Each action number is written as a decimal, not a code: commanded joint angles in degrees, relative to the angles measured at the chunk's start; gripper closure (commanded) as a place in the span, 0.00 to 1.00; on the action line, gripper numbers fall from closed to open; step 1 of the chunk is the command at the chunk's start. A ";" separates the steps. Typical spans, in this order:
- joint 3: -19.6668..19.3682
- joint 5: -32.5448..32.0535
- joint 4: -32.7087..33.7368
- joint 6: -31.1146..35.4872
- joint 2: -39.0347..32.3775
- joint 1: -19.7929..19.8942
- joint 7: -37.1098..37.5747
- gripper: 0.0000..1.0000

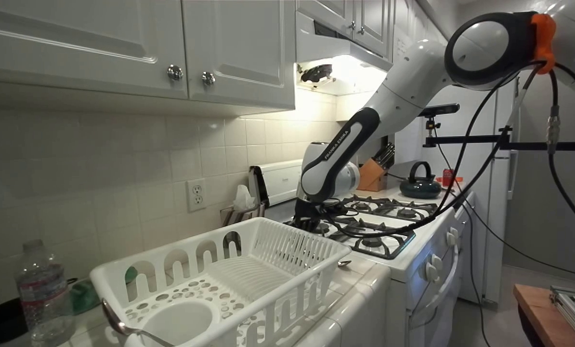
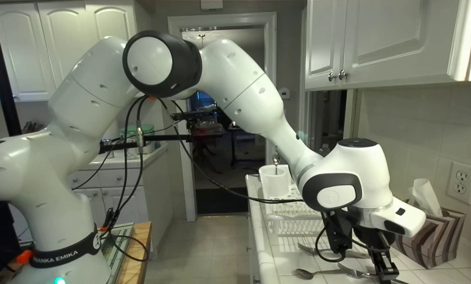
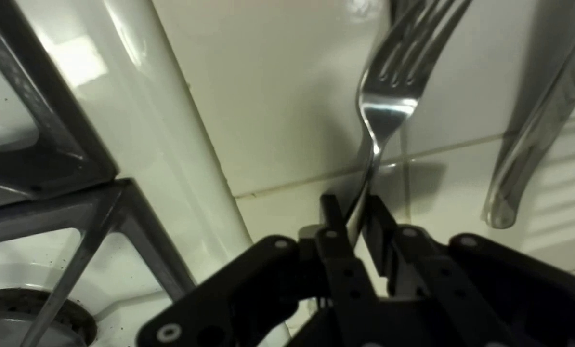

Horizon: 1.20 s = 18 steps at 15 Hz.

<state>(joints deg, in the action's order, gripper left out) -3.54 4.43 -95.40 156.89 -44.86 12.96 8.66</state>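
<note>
dropping or twisting is probably the main thing to be worried about here: the fork [image 3: 386, 113] is thin and slick, and with only its handle straddled and the head left sticking out, it could be spun round if it gets pinched off-centre. the tiled counter [image 3: 278, 120] might be scraped too, given how low the fingertips are set. the spoon [image 2: 305, 273] could be dragged along as well, since in an exterior view its handle comes right up by the fork's tines. and the burner grate [image 3: 124, 207] might be clipped if the gripper [image 3: 351, 207] were swung to that side. as for position, the fork's handle is found between the two black fingers, running back toward the palm, while neck and tines are pointed out past the tips, lying over the tiles. the fingers are set narrow around that handle, but whether it's really squeezed by both pads can't be told, that bit's dark and blurry. another utensil [image 3: 542, 130] is seen lying apart from the fork, on the side away from the grate, and the tissue box [image 2: 436, 240] is parked near the gripper.
</note>
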 commanded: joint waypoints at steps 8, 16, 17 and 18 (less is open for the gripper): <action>-1.37 0.13 -1.00 -2.04 4.65 -1.51 -2.20 0.97; -0.37 -0.16 -7.63 -2.88 15.17 -2.97 -6.62 0.97; 0.02 0.17 -8.21 -3.21 16.09 -3.30 -6.65 0.97; 0.03 0.20 -8.77 -3.12 16.86 -4.07 -5.97 0.97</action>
<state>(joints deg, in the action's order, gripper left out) -3.79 4.33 -99.88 154.60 -32.44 10.42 2.77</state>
